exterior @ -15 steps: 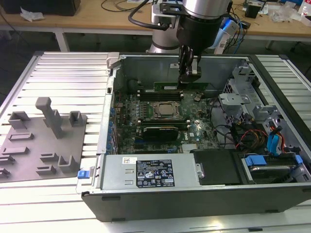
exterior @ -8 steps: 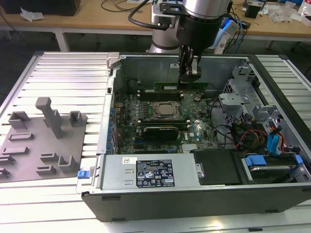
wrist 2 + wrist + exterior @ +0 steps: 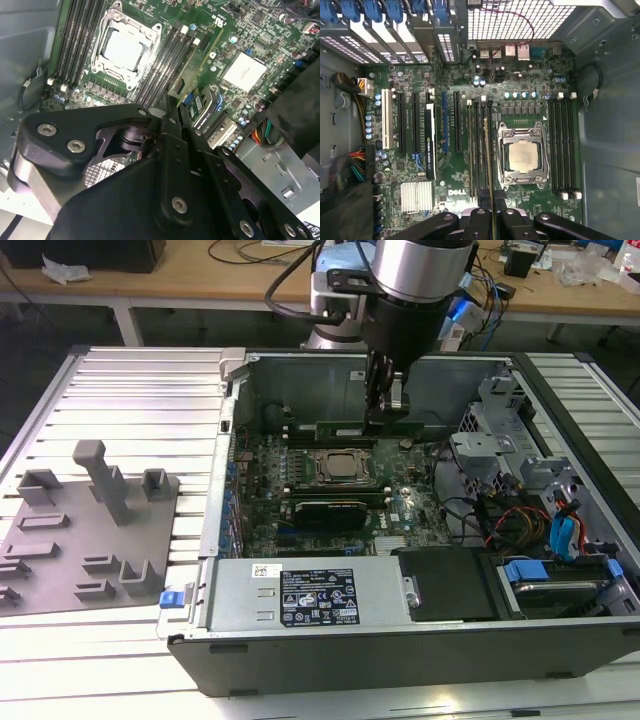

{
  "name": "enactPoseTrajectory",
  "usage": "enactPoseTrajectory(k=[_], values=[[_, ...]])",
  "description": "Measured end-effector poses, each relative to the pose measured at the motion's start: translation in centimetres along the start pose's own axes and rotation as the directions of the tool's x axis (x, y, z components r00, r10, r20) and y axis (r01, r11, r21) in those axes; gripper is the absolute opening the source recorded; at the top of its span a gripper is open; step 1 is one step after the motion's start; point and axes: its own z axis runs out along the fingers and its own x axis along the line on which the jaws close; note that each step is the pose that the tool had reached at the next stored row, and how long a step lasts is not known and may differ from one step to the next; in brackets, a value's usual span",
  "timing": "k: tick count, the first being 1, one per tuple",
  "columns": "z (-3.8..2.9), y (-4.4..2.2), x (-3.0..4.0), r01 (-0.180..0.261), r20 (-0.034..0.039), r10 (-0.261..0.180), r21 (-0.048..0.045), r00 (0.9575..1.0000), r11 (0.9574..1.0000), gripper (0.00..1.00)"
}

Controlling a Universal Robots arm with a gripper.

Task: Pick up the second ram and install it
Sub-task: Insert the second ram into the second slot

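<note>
Second ram [image 3: 340,427] clamped in gripper [image 3: 388,413].

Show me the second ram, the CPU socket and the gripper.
second ram [image 3: 196,62], second wrist view, middle of its green board
CPU socket [image 3: 522,156], first wrist view, centre of its silver chip
gripper [image 3: 493,214], first wrist view, between its fingertips

Wooden workbench [image 3: 180,278] along back (cables [image 3: 240,252] on top); ribbed metal table [image 3: 140,400] in front, evenly lit.
</note>
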Motion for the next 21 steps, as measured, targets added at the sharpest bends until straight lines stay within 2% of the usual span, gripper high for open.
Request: enactPoseTrajectory(k=[2, 8, 14, 16, 21], values=[[0.44, -0.02, 0.02, 0.0, 0.0001, 0.0, 0.0, 1.0, 1.0, 0.14], [1.06, -0.05, 0.04, 0.0, 0.0, 0.0, 0.0, 1.0, 1.0, 0.14], [1.95, -0.09, 0.08, 0.0, 0.0, 0.0, 0.0, 1.0, 1.0, 0.14], [2.49, -0.12, 0.1, 0.0, 0.0001, 0.0, 0.0, 1.0, 1.0, 0.14], [3.25, -0.16, 0.13, 0.0, 0.0, 0.0, 0.0, 1.0, 1.0, 0.14]])
